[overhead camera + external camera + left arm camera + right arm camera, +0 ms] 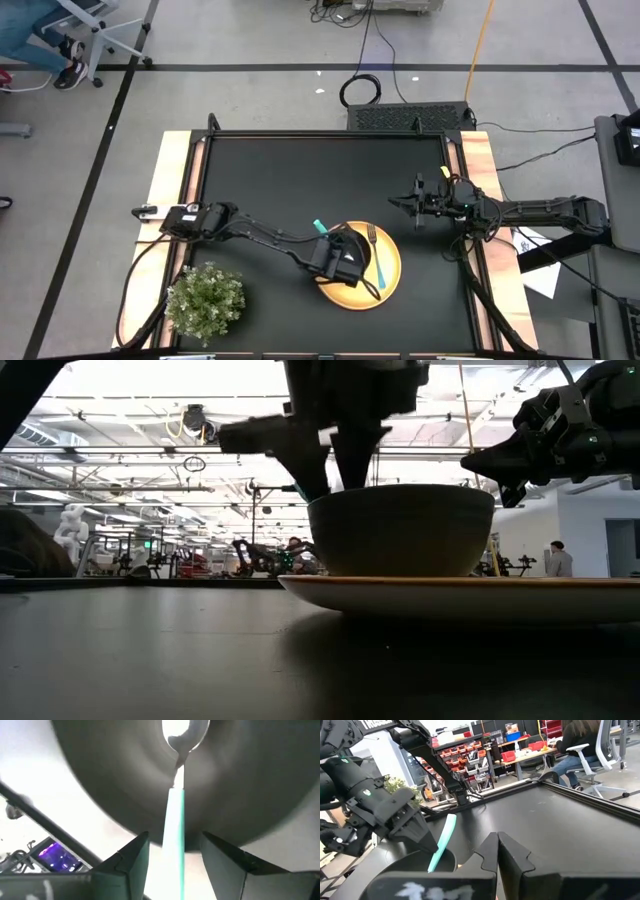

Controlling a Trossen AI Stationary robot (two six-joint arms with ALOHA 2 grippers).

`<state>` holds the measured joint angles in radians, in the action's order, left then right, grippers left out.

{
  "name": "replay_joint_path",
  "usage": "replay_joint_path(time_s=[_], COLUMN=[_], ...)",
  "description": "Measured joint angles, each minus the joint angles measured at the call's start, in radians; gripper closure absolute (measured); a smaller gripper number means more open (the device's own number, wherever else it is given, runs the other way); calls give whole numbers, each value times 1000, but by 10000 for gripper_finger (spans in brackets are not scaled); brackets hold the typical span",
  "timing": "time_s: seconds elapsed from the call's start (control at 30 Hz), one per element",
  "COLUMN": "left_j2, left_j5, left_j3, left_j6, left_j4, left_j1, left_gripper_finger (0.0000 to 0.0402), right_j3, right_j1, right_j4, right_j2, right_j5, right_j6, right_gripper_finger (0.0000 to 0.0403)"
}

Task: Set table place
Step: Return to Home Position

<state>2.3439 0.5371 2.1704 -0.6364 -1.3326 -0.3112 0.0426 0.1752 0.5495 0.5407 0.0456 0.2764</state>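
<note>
A yellow plate point(392, 272) lies on the black table point(300, 170), right of centre near the front. A black bowl point(400, 530) stands on it. A teal-handled spoon point(176, 820) has its metal end point(185, 732) inside the bowl, and its handle point(320, 225) slants out over the rim. A teal-handled fork point(375, 255) lies on the plate's right part. My left gripper point(175, 839) is open over the bowl, one finger on each side of the spoon handle with a gap at both. My right gripper point(398, 203) is shut and empty, up beyond the plate's far right.
A green bushy potted plant point(205, 298) stands at the table's near left corner. Light wooden strips point(168, 190) run along the table's left and right sides. A person sits on a chair point(585, 750) beyond the table.
</note>
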Motion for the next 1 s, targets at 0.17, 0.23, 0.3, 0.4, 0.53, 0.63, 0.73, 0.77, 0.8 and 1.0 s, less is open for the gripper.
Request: replay_joint_path(time_s=[0.17, 0.23, 0.3, 0.4, 0.53, 0.63, 0.73, 0.77, 0.8, 1.0], left_j2=[-11, -17, -20, -38, -62, -81, -113, -124, -134, -192], left_j5=[-11, -52, -98, -125, -107, -103, -192, -216, -229, -276], left_j3=[72, 117, 164, 179, 176, 176, 175, 175, 175, 175], left_j6=[52, 81, 109, 138, 190, 257, 277, 280, 287, 270], left_j4=[-49, -79, -99, -127, -237, -237, -240, -240, -239, -218], left_j1=[-11, -12, -12, -7, 20, 53, 89, 98, 107, 160], left_gripper_finger=[222, 222, 222, 222, 222, 222, 224, 230, 239, 355], right_j3=[0, 0, 0, 0, 0, 0, 0, 0, 0, 0], right_j1=[0, 0, 0, 0, 0, 0, 0, 0, 0, 0], right_j4=[0, 1, 0, -1, 0, 0, -2, -4, -4, -8], right_j2=[0, 0, 0, 0, 0, 1, 1, 1, 2, 7], right_j5=[0, 0, 0, 0, 6, 7, 7, 7, 7, 7], right_j6=[0, 0, 0, 4, 15, 26, 26, 26, 26, 24], right_gripper_finger=[403, 403, 403, 403, 403, 403, 403, 403, 403, 403])
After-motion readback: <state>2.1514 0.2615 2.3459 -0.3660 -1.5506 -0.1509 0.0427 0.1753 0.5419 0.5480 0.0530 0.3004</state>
